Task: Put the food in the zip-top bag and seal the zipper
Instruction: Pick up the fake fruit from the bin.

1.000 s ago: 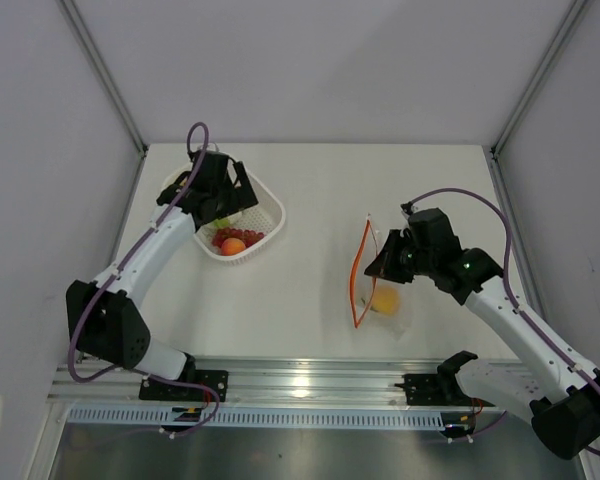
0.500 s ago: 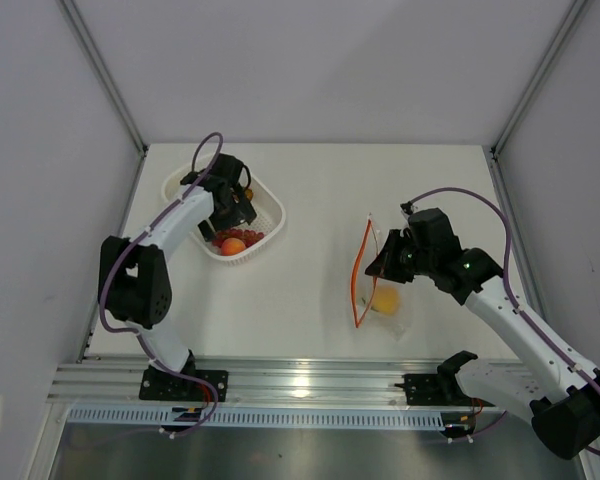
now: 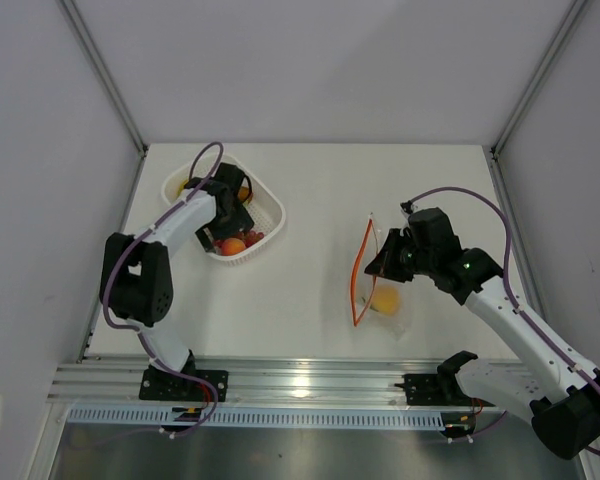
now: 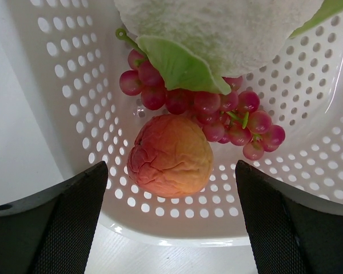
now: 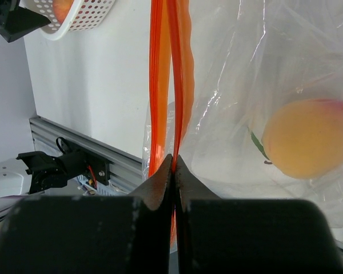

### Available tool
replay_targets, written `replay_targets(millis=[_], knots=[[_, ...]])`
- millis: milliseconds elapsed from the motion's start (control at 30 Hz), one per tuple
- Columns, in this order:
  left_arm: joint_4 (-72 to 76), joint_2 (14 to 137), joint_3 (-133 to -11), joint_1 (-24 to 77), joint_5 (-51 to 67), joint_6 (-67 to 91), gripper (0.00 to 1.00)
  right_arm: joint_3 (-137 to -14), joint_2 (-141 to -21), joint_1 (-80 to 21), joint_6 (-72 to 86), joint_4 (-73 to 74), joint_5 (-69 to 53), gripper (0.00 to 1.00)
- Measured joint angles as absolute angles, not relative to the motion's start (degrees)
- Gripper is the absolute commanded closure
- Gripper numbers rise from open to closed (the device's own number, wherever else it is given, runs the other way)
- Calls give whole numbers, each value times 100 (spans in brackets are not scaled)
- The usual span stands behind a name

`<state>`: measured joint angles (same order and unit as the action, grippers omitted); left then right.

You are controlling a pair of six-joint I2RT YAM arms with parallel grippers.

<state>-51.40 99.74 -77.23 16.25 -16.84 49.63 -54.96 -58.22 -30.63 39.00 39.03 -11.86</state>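
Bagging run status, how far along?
Done: one yellow-orange fruit sits in the bag. In hand: right gripper pinches the zipper; left gripper hangs open over the peach-coloured piece in the basket. Left: that piece, grapes, white-and-green piece, then sealing.

Top camera looks down from high behind, taking in the whole table [image 3: 310, 190]; left wrist hovers tight over the basket [image 4: 63, 85], right wrist sits close on the bag [image 5: 286, 68], basket corner showing too
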Motion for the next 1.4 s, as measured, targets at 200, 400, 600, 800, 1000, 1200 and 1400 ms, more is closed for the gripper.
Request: replay_targets(millis=[200, 400, 600, 800, 1000, 1200, 1400], knots=[[-5087, 10154, -7703, 1625, -1673, 5052, 10, -5496, -5822, -3065, 3903, 3889, -1186, 100], [-4954, 10256, -7544, 1625, -1671, 5105, 22, -5483, -5822, -3065, 3913, 3874, -1184, 100], [-4871, 10361, -7474, 1627, -1625, 5103, 34, -5461, -5822, -3068, 3940, 3870, -1186, 100], [-4742, 10333, -7391, 1638, -1581, 5041, 65, -5461, -5822, -3068, 3942, 3870, -1184, 100], [-4609, 10016, -7269, 1662, -1470, 4873, 98, -5461, -5822, -3079, 3942, 3874, -1184, 100], [-4554, 9198, -7155, 1763, -1459, 4687, 99, -5581, -5942, -3079, 3900, 4040, -1138, 100], [-4412, 8016, -7076, 2060, -1310, 4276, 99, -5739, -6014, -3079, 3879, 4185, -1041, 100]])
